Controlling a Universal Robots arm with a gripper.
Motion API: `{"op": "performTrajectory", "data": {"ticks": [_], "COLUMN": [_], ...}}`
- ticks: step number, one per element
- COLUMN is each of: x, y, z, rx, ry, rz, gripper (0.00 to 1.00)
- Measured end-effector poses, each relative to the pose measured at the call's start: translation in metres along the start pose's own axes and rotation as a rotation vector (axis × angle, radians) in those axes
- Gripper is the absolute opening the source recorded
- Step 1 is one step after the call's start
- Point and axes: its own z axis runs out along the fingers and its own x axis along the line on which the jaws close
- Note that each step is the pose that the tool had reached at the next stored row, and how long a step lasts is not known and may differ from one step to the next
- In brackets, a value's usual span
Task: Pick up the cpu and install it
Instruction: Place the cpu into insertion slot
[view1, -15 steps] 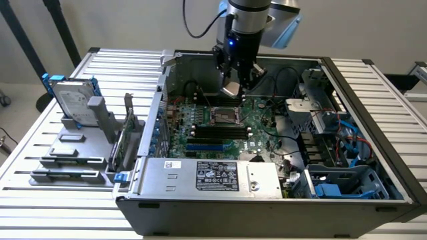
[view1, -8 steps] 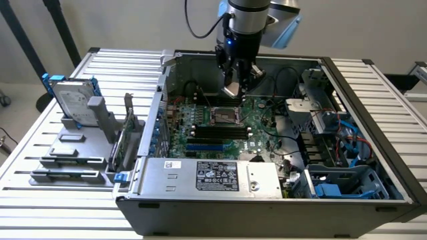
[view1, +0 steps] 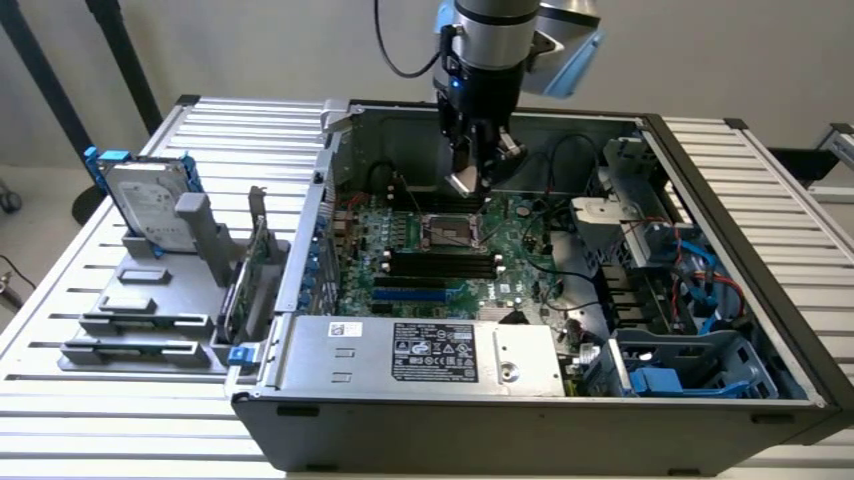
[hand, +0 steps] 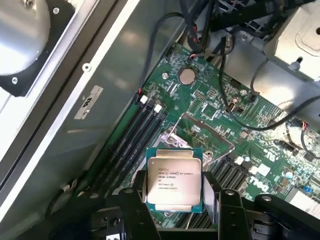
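My gripper (view1: 478, 172) hangs inside the open computer case (view1: 320, 200), shut on the cpu (view1: 462, 181), a small flat square chip with a silver top. In the wrist view the cpu (hand: 174, 180) sits between the two black fingers (hand: 134, 202) of my gripper (hand: 175, 200), printed face toward the camera. The chip is held in the air, a little above and beside the open square socket (view1: 451, 232) on the green motherboard (view1: 514, 275). In the wrist view the socket (hand: 200, 137) shows just beyond the chip, with its metal frame lifted.
Black memory slots (view1: 441, 262) lie beside the socket. A grey power supply (view1: 414, 355) fills the case's front. Cables and a drive cage (view1: 667, 370) crowd the exterior view's right. Outside the case, a hard drive with blue frame (view1: 140, 195) stands on a grey holder (view1: 147, 300).
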Motion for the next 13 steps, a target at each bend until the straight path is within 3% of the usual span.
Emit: {"op": "performTrajectory", "data": {"ticks": [6,13], "x": [-0.0001,-0.0003], "y": [-0.0001,-0.0004], "z": [0.0016,0.0040], "rx": [-0.0062,0.0004], "ry": [-0.0078,-0.0091], "rz": [0.104,0.206], "gripper": [0.54,0.54]}}
